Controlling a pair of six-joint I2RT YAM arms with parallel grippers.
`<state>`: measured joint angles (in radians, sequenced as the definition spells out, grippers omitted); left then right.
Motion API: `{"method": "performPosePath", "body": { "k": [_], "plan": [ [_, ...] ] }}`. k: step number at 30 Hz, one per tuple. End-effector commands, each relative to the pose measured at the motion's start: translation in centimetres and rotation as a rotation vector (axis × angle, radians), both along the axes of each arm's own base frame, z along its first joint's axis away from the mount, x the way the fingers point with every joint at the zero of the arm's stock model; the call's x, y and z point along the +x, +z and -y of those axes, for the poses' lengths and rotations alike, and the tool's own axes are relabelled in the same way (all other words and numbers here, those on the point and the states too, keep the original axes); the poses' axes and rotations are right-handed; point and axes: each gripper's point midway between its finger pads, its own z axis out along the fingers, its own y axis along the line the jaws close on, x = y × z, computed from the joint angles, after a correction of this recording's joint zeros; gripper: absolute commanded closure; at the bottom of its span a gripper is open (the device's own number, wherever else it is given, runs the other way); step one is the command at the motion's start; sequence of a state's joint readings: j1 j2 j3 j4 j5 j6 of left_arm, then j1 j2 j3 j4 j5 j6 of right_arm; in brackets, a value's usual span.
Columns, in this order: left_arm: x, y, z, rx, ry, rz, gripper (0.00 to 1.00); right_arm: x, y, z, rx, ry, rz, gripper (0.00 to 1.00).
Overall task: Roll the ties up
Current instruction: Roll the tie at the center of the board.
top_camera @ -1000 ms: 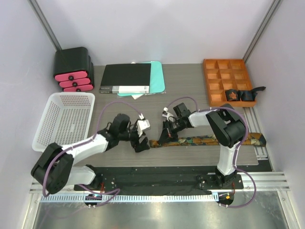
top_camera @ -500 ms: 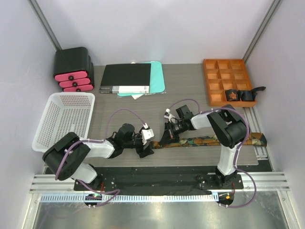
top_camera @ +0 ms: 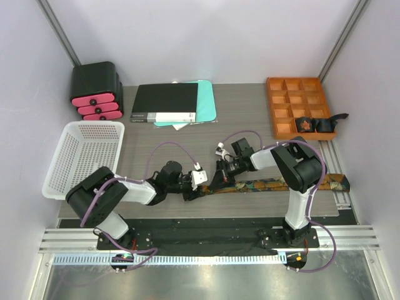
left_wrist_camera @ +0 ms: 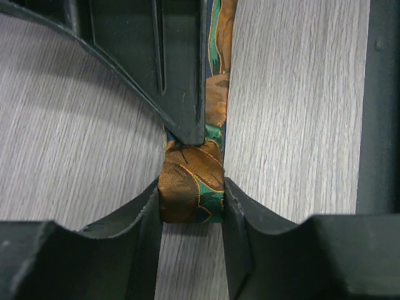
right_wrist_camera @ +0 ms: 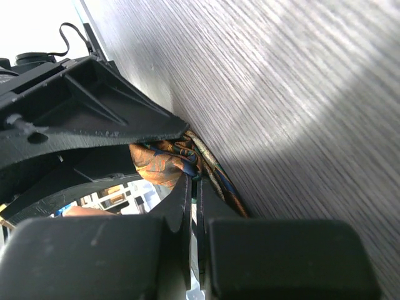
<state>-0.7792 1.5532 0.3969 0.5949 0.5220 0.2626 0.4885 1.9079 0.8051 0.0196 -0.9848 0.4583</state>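
1 long, narrow dark necktie [top_camera: 275, 184] patterned in orange-gold and green lies flat along the near part of the grey wood-grain table [top_camera: 250, 125], its narrow end toward the middle and the rest running toward the table's right edge. That narrow end is turned over into a small fold [left_wrist_camera: 191, 187], and the left gripper [top_camera: 199, 187] is closed on it, 1 finger [left_wrist_camera: 144, 225] touching each side. Just beyond, the right gripper [top_camera: 219, 179] is shut, its tips bearing down on the flat band; whether any cloth is nipped between them I cannot tell. The step in hand looks like the start of the roll: about 1 turn is made and nearly the whole length lies unrolled. The next move probably calls for the left wrist to tip the fold over toward the right while the right gripper gives way along the band, with the edges kept aligned so the coil neither skews nor springs loose.
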Motion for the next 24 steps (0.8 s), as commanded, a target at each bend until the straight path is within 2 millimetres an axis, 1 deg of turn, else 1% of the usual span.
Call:
{"method": "performPosePath", "body": {
  "k": [1, 3, 4, 8, 9, 11, 12, 13, 14, 15, 16, 17, 18, 19, 20, 21, 23, 24],
  "plan": [
    [0.8, 1.5, 1.3, 0.018, -0.044, 0.052, 0.65, 1.0, -2.7, 0.7, -0.096, -0.051, 0.044, 0.99],
    [1.1, 1.8, 1.3, 0.050, -0.048, 0.044, 0.67, 1.4, -2.5, 0.5, -0.089, -0.065, 0.052, 0.99],
    [1.1, 1.8, 1.2, 0.094, -0.049, 0.009, 0.71, 1.6, -2.5, 0.4, -0.089, -0.070, 0.053, 0.99],
    [1.7, 2.4, 0.8, 0.174, -0.034, -0.008, 0.77, 2.7, -1.8, -0.2, -0.085, -0.095, 0.066, 0.98],
    [1.9, 2.7, 0.8, 0.180, -0.031, -0.005, 0.78, 3.3, -1.3, -0.6, -0.068, -0.103, 0.084, 0.98],
    [2.0, 2.9, 0.6, 0.226, -0.034, -0.015, 0.81, 3.7, -0.6, -1.3, -0.054, -0.113, 0.088, 0.95],
    [2.5, 3.4, 0.9, 0.242, -0.040, -0.002, 0.82, 3.9, -0.3, -1.6, -0.047, -0.115, 0.094, 0.92],
    [2.1, 3.3, 0.7, 0.271, -0.052, -0.013, 0.86, 4.1, 0.0, -1.8, -0.043, -0.124, 0.085, 0.85],
    [1.7, 3.1, 0.4, 0.300, -0.061, -0.030, 0.87, 4.7, 0.4, -2.0, -0.033, -0.131, 0.090, 0.82],
    [2.1, 3.4, 0.5, 0.325, -0.071, -0.008, 0.89, 4.9, 1.0, -2.2, -0.028, -0.132, 0.098, 0.74],
    [1.7, 3.1, 0.5, 0.360, -0.089, -0.012, 0.92, 5.1, 1.2, -2.2, -0.028, -0.134, 0.101, 0.72],
    [1.1, 2.4, -0.4, 0.411, -0.099, -0.044, 0.92, 5.5, 1.8, -2.3, -0.022, -0.138, 0.110, 0.71],
    [1.3, 2.7, -0.3, 0.428, -0.107, -0.041, 0.93, 5.9, 2.5, -2.2, -0.012, -0.150, 0.118, 0.68],
    [1.1, 2.0, -0.7, 0.460, -0.118, -0.063, 0.94, 6.2, 3.0, -2.2, -0.008, -0.164, 0.116, 0.68],
    [0.6, 1.7, -1.2, 0.489, -0.126, -0.085, 0.95, 6.5, 3.5, -2.0, -0.001, -0.173, 0.119, 0.68],
    [0.9, 1.9, -1.1, 0.497, -0.131, -0.080, 0.95, 6.9, 3.8, -1.7, 0.005, -0.189, 0.114, 0.66],
    [0.7, 0.9, -1.6, 0.543, -0.139, -0.100, 0.96, 7.2, 4.6, -1.3, 0.017, -0.208, 0.104, 0.65],
    [0.7, 0.9, -1.8, 0.562, -0.141, -0.113, 0.96, 7.5, 5.1, -1.0, 0.028, -0.218, 0.100, 0.64]
  ]
}}
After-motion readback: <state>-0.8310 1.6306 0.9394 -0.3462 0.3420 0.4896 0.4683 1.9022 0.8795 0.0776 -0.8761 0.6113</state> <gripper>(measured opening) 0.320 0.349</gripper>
